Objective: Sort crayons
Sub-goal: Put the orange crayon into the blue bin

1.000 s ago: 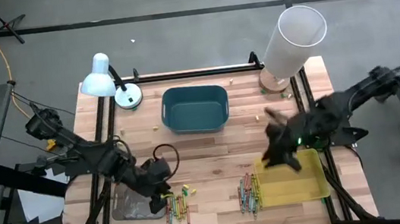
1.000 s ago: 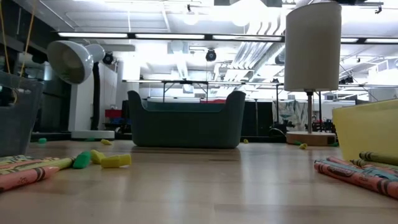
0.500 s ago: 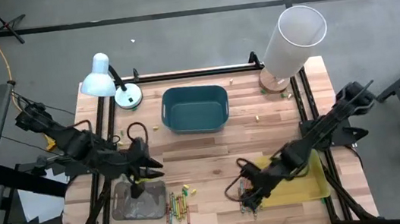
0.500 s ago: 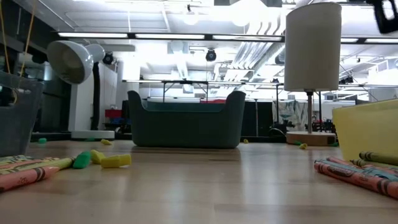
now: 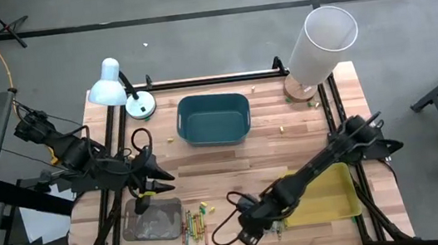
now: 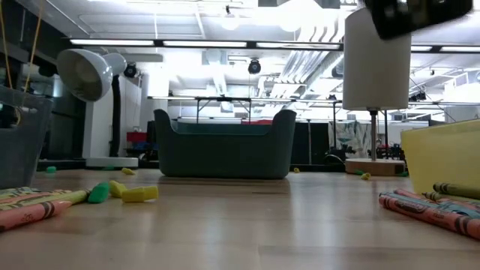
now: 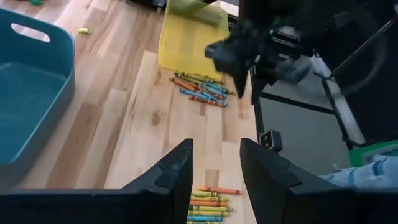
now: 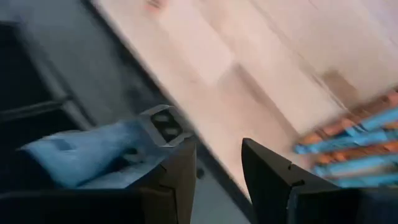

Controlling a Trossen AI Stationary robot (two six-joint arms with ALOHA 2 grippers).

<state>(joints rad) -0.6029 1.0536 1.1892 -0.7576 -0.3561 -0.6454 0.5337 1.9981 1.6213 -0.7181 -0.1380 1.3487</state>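
We have the right gripper [image 5: 248, 234] low over the front edge of the table [image 5: 232, 158], between two heaps of crayons: one heap [image 5: 193, 228] lies by the grey tray [image 5: 152, 218] near the front left corner, the other [image 5: 274, 216] touches the yellow tray [image 5: 320, 194] near the front right corner. Its wrist view is smeared, which we take to mean a fast move; the fingers [image 8: 273, 180] stand partly apart with nothing between them. Our worry is that so close to the edge, a sweep of the arm could brush the right heap and roll crayons off the front of the table, or knock them into a jumble that is harder to pick from. Coming down at speed, the fingers could also strike the wood or snap a thin wax stick. The left gripper [image 5: 153, 183] hangs over the grey tray's back edge, fingers [image 7: 177, 174] likewise partly open and empty; if it drops toward its own heap while the right arm reaches across, we judge the two could foul each other. A blue bin [image 5: 214, 119], a lamp [image 5: 119, 89] and a white cylinder [image 5: 322, 39] stand along the back edge, well clear. Loose yellow bits [image 5: 204, 209] lie beside the left heap; we could mistake them for crayons.
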